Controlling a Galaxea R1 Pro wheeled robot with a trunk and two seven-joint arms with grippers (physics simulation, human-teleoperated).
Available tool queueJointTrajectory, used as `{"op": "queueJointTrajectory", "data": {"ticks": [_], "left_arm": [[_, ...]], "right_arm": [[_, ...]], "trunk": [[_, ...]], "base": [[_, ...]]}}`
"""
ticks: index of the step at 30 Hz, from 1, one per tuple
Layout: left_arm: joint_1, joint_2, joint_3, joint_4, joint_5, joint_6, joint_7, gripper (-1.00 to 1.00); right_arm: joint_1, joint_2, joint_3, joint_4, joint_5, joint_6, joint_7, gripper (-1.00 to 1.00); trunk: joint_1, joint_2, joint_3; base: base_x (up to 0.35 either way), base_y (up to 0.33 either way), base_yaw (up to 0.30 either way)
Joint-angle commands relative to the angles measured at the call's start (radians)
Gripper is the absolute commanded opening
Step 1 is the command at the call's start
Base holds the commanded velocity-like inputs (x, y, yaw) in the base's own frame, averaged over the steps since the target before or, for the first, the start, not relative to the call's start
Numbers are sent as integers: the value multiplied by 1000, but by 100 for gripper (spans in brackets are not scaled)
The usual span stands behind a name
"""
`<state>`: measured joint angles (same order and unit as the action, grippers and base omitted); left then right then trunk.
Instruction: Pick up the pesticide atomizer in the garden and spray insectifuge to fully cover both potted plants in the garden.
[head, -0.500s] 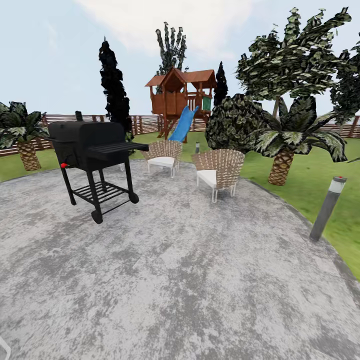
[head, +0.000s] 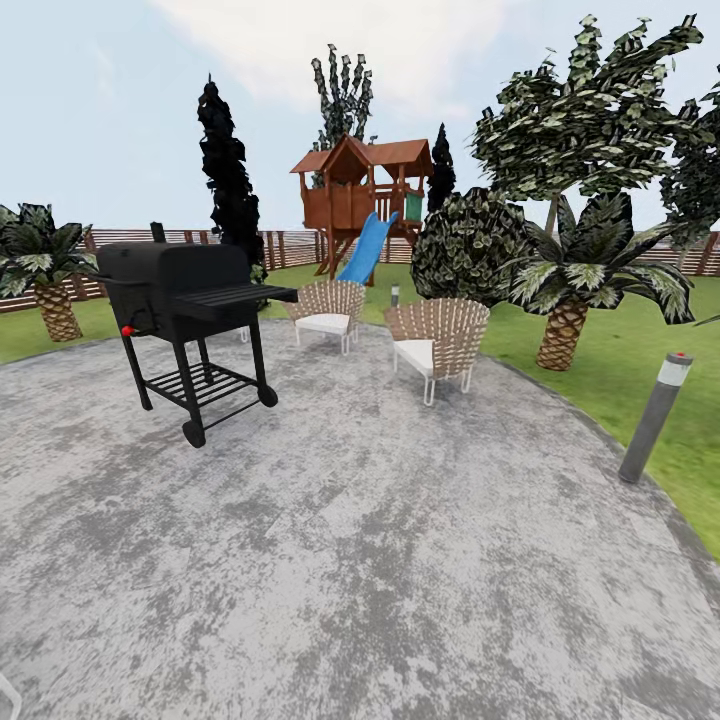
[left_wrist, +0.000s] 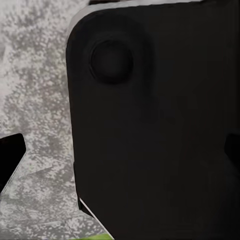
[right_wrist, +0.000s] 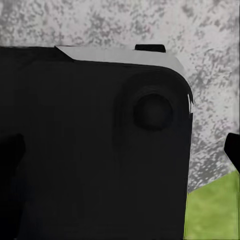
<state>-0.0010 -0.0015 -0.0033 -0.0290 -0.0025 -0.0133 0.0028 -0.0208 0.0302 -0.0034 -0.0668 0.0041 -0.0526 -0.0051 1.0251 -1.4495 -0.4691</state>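
Observation:
I look over the garden: a grey speckled paving (head: 350, 540) ringed by green lawn (head: 600, 370), with a brown slat fence (head: 290, 245) at the back. The pesticide atomizer and the potted plants are out of view. My left gripper (left_wrist: 120, 152) hangs over the paving (left_wrist: 35, 75) in front of a black part of my own body (left_wrist: 160, 125), its dark fingertips (left_wrist: 10, 157) wide apart with nothing between them. My right gripper (right_wrist: 120, 150) is held the same way, one fingertip (right_wrist: 234, 150) standing out against paving and grass (right_wrist: 215, 210).
A black wheeled grill (head: 180, 300) stands at the left of the paving. Two wicker chairs (head: 325, 310) (head: 438, 340) sit at its far side. A grey bollard lamp (head: 655, 415) marks the right edge. Palms (head: 570, 300) (head: 45, 270), a dark bush (head: 465, 245) and a wooden playhouse (head: 360, 190) lie beyond.

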Motion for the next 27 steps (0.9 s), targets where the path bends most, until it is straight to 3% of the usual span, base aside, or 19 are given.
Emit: {"op": "queueJointTrajectory", "data": {"ticks": [1, 6, 13, 14, 20, 27], "left_arm": [[0, 1, 0, -6, 0, -7, 0, 100], [-1, 5, 2, -34, -1, -35, 1, 100], [-37, 28, 4, -74, 0, -74, 2, 100], [-92, 29, 4, -167, 0, -287, 2, 100], [-165, 31, 4, -215, 1, -290, 2, 100], [-177, 31, 4, -258, 1, -290, 1, 100]], "right_arm": [[-1, -6, -1, -5, 0, -9, 0, 100], [-1, -34, -1, -33, 1, -37, -1, 100], [-2, -39, -3, -73, -1, -76, -1, 100], [-2, -39, -3, -371, -1, -409, -1, 100], [-3, -56, -3, -455, -1, -409, 0, 100], [-14, -61, -3, -454, 3, -409, 1, 100]], "trunk": [[0, 0, -1], [0, 0, -1], [0, 0, -1], [0, 0, -1], [0, 0, -1], [0, 0, -1]], "base": [[0, 0, 0], [0, 0, 0], [0, 0, 0], [0, 0, 0], [0, 0, 0], [0, 0, 0]]}}
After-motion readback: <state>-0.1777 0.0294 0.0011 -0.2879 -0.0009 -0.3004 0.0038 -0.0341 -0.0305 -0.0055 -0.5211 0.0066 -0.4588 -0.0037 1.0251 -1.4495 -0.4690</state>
